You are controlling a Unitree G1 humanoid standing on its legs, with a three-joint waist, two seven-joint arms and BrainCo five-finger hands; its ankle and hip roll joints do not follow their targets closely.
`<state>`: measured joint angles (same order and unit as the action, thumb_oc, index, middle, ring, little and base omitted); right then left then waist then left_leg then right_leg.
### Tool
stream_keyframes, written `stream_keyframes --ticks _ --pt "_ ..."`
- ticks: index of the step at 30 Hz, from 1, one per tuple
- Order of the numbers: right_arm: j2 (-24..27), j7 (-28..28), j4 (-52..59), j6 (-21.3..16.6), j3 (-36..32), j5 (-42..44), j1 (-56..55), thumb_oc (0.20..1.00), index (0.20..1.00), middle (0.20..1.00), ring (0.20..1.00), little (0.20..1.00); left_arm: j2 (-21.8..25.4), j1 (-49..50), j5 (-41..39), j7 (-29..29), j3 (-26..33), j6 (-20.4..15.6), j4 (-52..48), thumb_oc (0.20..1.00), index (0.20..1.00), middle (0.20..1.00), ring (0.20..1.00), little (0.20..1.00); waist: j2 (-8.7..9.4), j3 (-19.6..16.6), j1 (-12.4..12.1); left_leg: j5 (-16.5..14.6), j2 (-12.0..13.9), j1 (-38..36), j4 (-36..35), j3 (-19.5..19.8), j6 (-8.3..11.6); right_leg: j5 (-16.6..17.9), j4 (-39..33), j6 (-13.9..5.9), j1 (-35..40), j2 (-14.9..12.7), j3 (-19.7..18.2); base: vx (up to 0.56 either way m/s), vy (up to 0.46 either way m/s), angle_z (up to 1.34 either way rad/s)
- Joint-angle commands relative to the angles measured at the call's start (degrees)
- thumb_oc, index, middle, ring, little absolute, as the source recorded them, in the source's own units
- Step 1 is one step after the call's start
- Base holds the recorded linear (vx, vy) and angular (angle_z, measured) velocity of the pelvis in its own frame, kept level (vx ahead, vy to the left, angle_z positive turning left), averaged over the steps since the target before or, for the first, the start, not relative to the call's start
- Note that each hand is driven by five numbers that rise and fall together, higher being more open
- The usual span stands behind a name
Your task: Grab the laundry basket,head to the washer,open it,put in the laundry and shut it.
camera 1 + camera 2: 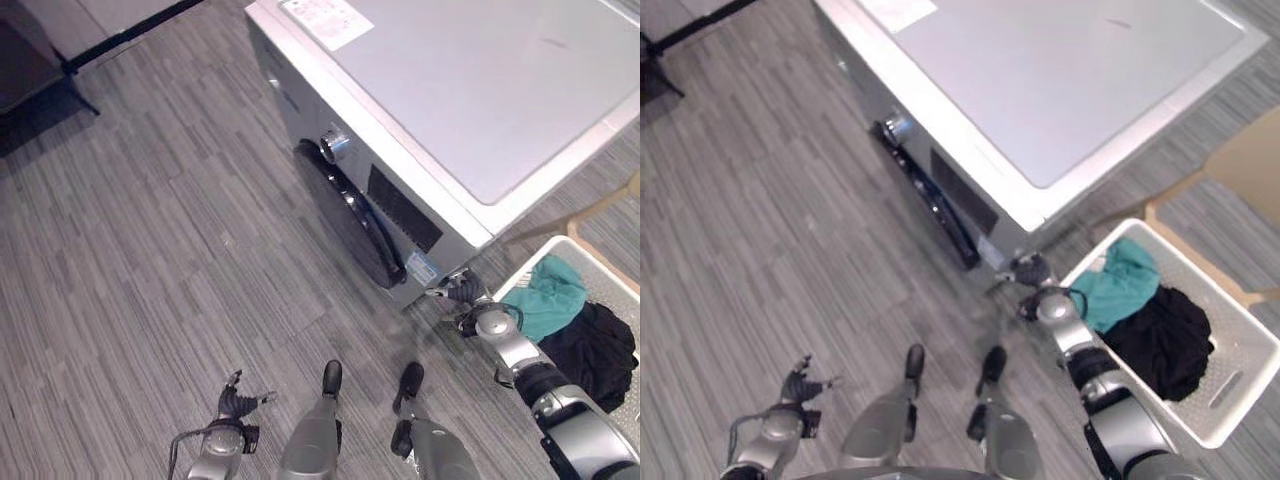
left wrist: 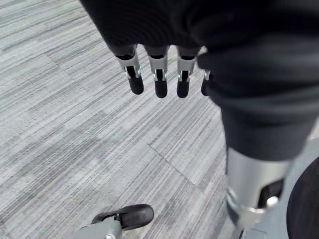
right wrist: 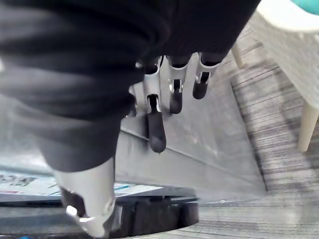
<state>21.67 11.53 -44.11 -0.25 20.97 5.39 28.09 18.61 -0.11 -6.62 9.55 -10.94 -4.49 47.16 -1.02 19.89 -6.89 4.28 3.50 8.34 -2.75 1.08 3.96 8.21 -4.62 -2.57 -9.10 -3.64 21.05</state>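
The silver-grey washer [image 1: 480, 90] stands ahead, and its dark round door [image 1: 350, 215] lies flat against the front. To its right a white laundry basket [image 1: 1240, 390] holds a teal cloth [image 1: 1120, 285] and a black cloth [image 1: 1165, 335]. My right hand [image 1: 468, 295] hangs between the washer's lower front corner and the basket, holding nothing. In the right wrist view its fingers [image 3: 156, 132] are relaxed, near the washer's front panel. My left hand [image 1: 238, 403] is low over the carpet at the lower left, with fingers [image 2: 159, 74] straight and nothing in them.
The basket rests on a pale wooden stand [image 1: 1240, 160], whose leg [image 3: 306, 124] shows beside the washer. Dark furniture [image 1: 30, 60] stands at the far left. Grey striped carpet [image 1: 150, 250] stretches in front of the washer.
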Motion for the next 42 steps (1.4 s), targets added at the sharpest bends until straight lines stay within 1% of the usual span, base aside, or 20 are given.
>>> stream_keyframes --ticks 1,4,5,8,10,11,14,18,19,21,22,23,24,25,26,32,36,38,41,42 --pt "-5.1 -1.8 4.2 -1.8 3.4 -1.1 0.2 1.000 1.000 1.000 1.000 1.000 3.6 -0.4 -0.8 1.4 -1.0 -0.5 0.3 1.000 1.000 1.000 1.000 1.000 4.46 -1.9 -1.5 -5.6 -2.5 0.8 5.2 -3.4 -1.56 -8.7 5.4 -4.61 0.5 -4.4 -3.5 0.01 0.067 0.02" --pt "-5.8 -4.7 6.4 -1.3 4.5 -2.4 -6.5 1.000 1.000 1.000 1.000 1.000 3.2 -0.8 0.7 1.2 -0.8 0.3 1.5 1.000 1.000 1.000 1.000 1.000 5.26 -2.4 -0.6 -6.7 -2.9 0.0 5.7 -3.7 -1.96 -8.8 5.9 -4.91 1.4 -4.8 -3.7 0.02 0.068 0.01" --pt "-5.8 -4.7 6.4 -1.3 4.5 -2.4 -6.5 1.000 1.000 1.000 1.000 1.000 3.2 -0.8 0.8 1.2 -0.8 0.3 1.5 1.000 1.000 1.000 1.000 1.000 5.26 -2.4 -0.6 -6.7 -2.9 0.0 5.7 -3.7 -1.96 -8.8 5.9 -4.91 1.4 -4.8 -3.7 0.01 0.066 0.05" --pt "-6.8 -8.3 9.7 -1.0 6.4 -4.2 -12.0 1.000 1.000 1.000 1.000 1.000 2.6 -1.1 1.8 1.1 -0.4 1.0 2.2 1.000 1.000 1.000 1.000 1.000 5.86 -2.8 0.3 -7.4 -3.5 -1.3 6.1 -4.2 -2.51 -8.6 6.6 -5.34 2.1 -5.7 -3.6 0.00 0.101 0.08" --pt "-7.7 -9.2 11.8 -1.2 6.9 -3.9 -13.6 1.000 1.000 1.000 1.000 1.000 2.3 -1.0 2.1 1.3 -0.2 1.1 2.3 1.000 1.000 1.000 1.000 1.000 5.84 -2.6 0.3 -7.9 -3.7 -1.8 6.4 -4.4 -2.73 -8.7 7.1 -5.56 2.6 -6.0 -3.8 0.00 0.098 0.00" --pt "-8.6 -9.4 13.8 -2.0 6.6 -2.6 -14.3 1.000 1.000 1.000 1.000 1.000 2.0 -1.1 1.8 1.7 0.3 1.1 2.7 1.000 1.000 1.000 1.000 1.000 5.72 -2.6 0.5 -8.1 -3.9 -2.1 6.5 -4.7 -2.98 -8.6 7.5 -5.72 2.6 -6.3 -3.9 0.00 0.085 -0.04" --pt "-9.1 -8.9 17.3 -3.1 5.9 -1.2 -14.4 1.000 1.000 1.000 1.000 1.000 1.7 -0.9 1.3 2.3 0.7 0.9 2.5 1.000 1.000 1.000 1.000 1.000 5.37 -2.3 0.6 -8.2 -4.2 -2.1 6.6 -4.9 -3.25 -8.4 7.7 -5.96 2.4 -6.7 -4.0 -0.01 0.077 -0.09" --pt "-9.6 -5.1 22.1 -5.3 3.9 -0.8 -12.1 1.000 1.000 1.000 1.000 1.000 1.3 0.2 0.9 3.2 1.1 0.5 1.4 1.000 1.000 1.000 1.000 1.000 4.49 -2.1 0.4 -7.8 -4.6 -1.7 6.2 -5.2 -3.57 -7.8 7.7 -6.26 1.8 -7.2 -3.7 -0.02 0.068 -0.05" --pt "-9.6 -5.1 22.1 -5.3 3.9 -0.8 -12.1 1.000 1.000 1.000 1.000 1.000 1.3 0.2 0.9 3.2 1.1 0.5 1.4 1.000 1.000 1.000 1.000 1.000 4.49 -2.1 0.4 -7.8 -4.6 -1.7 6.2 -5.2 -3.57 -7.8 7.7 -6.26 1.8 -7.2 -3.7 -0.02 0.045 0.01" --pt "-9.7 -1.9 23.1 -6.0 2.4 -1.7 -9.5 1.000 1.000 1.000 1.000 1.000 1.3 0.6 0.7 3.8 1.1 0.2 1.1 1.000 1.000 1.000 1.000 1.000 3.95 -1.6 -0.1 -7.6 -4.7 -1.4 6.1 -5.1 -3.64 -7.6 7.6 -6.26 1.6 -7.4 -3.5 -0.03 0.039 0.01" --pt "-9.6 1.6 23.8 -6.6 1.0 -3.4 -6.8 1.000 1.000 1.000 1.000 1.000 1.3 0.7 0.4 4.3 0.9 0.0 0.8 1.000 1.000 1.000 1.000 1.000 3.62 -1.1 -0.7 -7.5 -4.8 -1.1 6.1 -4.8 -3.65 -7.5 7.6 -6.25 1.5 -7.5 -3.2 -0.03 0.024 0.05" --pt "-9.4 3.4 23.9 -6.3 0.1 -4.4 -5.7 1.000 1.000 1.000 1.000 1.000 1.3 0.7 0.3 4.8 0.8 -0.2 0.7 1.000 1.000 1.000 1.000 1.000 3.52 -0.9 -1.0 -7.4 -4.8 -0.8 6.0 -4.8 -3.65 -7.5 7.4 -6.24 1.5 -7.6 -3.0 -0.02 0.013 0.10" --pt "-9.4 3.4 23.9 -6.3 0.1 -4.4 -5.6 1.000 1.000 1.000 1.000 1.000 1.3 0.6 0.3 4.8 0.8 -0.2 0.7 1.000 1.000 1.000 1.000 1.000 3.59 -1.0 -1.0 -7.2 -4.8 -0.6 6.0 -4.7 -3.69 -7.3 7.3 -6.25 1.3 -7.7 -3.0 -0.01 0.001 0.14" --pt "-9.5 5.6 24.2 -6.5 -0.8 -5.2 -4.3 1.000 1.000 1.000 1.000 1.000 1.3 0.5 0.0 5.3 0.6 -0.3 0.8 1.000 1.000 1.000 1.000 1.000 3.47 -0.6 -1.5 -7.3 -4.8 -0.4 6.0 -4.5 -3.68 -7.4 7.4 -6.24 1.3 -7.7 -2.6 -0.01 0.001 0.15" --pt "-9.5 6.3 24.2 -6.5 -1.1 -5.4 -3.9 1.000 1.000 1.000 1.000 1.000 1.3 0.4 0.1 5.5 0.6 -0.3 0.8 1.000 1.000 1.000 1.000 1.000 3.52 -0.7 -1.6 -7.0 -4.9 -0.1 6.0 -4.4 -3.76 -7.2 7.3 -6.26 1.2 -7.8 -2.3 0.00 -0.006 0.12" --pt "-11.5 6.6 21.0 -6.1 1.0 -4.2 -1.2 1.000 1.000 1.000 1.000 1.000 1.4 -0.5 -0.3 5.5 -1.3 -0.5 0.1 1.000 1.000 1.000 1.000 1.000 3.07 1.2 -2.7 -6.9 -5.0 1.3 6.4 -3.8 -3.83 -6.7 7.7 -6.33 -0.1 -8.2 -2.0 -0.02 0.000 0.10" --pt "-13.0 7.2 16.2 -5.7 1.9 -2.5 2.1 1.000 1.000 1.000 1.000 1.000 1.6 -1.6 -1.7 5.3 -2.7 -1.1 -1.2 1.000 1.000 1.000 1.000 1.000 2.28 2.7 -3.8 -6.3 -5.1 3.3 7.2 -3.3 -3.69 -6.4 7.8 -6.20 -1.5 -8.6 -1.7 -0.04 0.005 0.03" --pt "-13.1 7.2 11.7 -5.4 2.1 -0.7 6.0 1.000 1.000 1.000 1.000 1.000 2.2 -2.6 -3.4 4.9 -3.4 -1.7 -2.3 1.000 1.000 1.000 1.000 1.000 1.73 3.8 -5.0 -5.5 -5.2 5.1 7.3 -2.6 -3.39 -6.1 7.8 -6.04 -2.6 -8.8 -1.1 -0.01 -0.006 0.02" --pt "-12.9 6.1 8.6 -4.9 3.1 0.8 9.0 1.000 1.000 1.000 1.000 1.000 2.8 -3.7 -4.1 4.5 -3.9 -1.8 -2.4 1.000 1.000 1.000 1.000 1.000 1.62 4.2 -6.1 -4.8 -5.2 6.4 7.2 -1.9 -2.93 -6.0 7.5 -5.90 -3.3 -8.9 -0.3 0.01 -0.028 0.09" --pt "-13.0 4.1 9.1 -4.7 4.6 2.0 9.5 1.000 1.000 1.000 1.000 1.000 3.0 -4.2 -4.3 4.2 -3.9 -1.5 -2.1 1.000 1.000 1.000 1.000 1.000 1.94 4.4 -6.6 -4.5 -5.0 7.0 7.1 -1.5 -2.64 -6.1 7.3 -5.91 -3.4 -9.0 0.4 0.02 -0.045 0.17"
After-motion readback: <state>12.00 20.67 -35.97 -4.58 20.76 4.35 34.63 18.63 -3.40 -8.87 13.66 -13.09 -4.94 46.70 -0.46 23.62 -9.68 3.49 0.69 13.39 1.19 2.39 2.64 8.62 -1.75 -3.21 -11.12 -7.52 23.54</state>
